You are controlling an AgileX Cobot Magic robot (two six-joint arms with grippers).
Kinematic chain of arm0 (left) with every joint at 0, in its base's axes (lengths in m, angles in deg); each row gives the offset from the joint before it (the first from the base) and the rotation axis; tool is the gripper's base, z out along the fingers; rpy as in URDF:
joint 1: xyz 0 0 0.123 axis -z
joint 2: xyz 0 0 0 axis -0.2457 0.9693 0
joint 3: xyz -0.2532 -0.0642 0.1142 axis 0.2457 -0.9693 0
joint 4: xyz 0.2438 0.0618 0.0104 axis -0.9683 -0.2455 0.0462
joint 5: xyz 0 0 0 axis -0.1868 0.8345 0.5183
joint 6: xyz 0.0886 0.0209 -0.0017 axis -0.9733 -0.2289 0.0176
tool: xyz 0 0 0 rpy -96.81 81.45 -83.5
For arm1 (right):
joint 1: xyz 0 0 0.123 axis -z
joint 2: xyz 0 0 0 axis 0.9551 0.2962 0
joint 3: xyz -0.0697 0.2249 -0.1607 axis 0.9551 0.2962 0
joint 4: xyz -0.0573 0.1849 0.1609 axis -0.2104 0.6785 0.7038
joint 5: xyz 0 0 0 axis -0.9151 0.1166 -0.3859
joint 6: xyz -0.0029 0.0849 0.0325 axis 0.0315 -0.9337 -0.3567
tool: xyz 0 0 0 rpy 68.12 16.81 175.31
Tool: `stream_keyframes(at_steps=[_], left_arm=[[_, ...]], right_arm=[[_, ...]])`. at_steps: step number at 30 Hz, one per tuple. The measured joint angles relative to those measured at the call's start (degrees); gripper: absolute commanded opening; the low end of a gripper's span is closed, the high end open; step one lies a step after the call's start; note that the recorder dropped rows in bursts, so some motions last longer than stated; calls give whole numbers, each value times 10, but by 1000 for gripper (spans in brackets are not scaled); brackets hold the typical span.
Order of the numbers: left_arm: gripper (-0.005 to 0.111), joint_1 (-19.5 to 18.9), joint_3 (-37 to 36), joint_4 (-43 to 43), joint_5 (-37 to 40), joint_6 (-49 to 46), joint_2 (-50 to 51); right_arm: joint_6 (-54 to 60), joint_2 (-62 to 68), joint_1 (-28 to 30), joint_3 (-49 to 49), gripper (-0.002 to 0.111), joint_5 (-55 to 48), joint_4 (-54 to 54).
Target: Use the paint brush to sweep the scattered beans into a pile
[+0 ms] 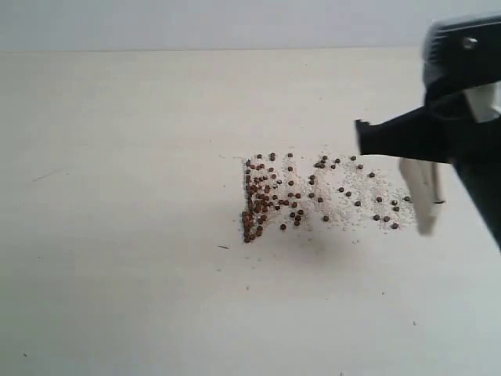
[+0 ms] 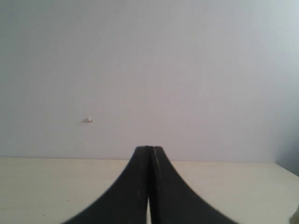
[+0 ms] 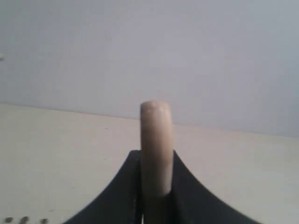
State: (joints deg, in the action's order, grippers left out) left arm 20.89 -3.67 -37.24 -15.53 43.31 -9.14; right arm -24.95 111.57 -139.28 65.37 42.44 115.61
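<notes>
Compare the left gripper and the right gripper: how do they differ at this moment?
The left gripper is shut on nothing, its fingers pressed flat together; the right gripper is shut on the paint brush, with the handle between its fingers. The left gripper does not appear in the exterior view; the right gripper hangs by the right end of the beans there. Both have black, curved fingers.

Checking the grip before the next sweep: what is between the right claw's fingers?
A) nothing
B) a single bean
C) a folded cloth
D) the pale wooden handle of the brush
D: in the right wrist view the right claw is shut on the paint brush, and its rounded pale handle pokes out past the claw's tips.
</notes>
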Motion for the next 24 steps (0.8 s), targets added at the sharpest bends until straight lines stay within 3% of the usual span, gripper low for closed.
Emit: stream_keyframes(at_steps=[6,20,24], left_arm=[[0,0,0,0,0,0,0],[0,0,0,0,0,0,0],[0,0,0,0,0,0,0]], right_arm=[[0,-23,97,40,0,0,-21],[-29,40,257,45,0,-1,-132],[-90,61,292,45,0,-42,-173]])
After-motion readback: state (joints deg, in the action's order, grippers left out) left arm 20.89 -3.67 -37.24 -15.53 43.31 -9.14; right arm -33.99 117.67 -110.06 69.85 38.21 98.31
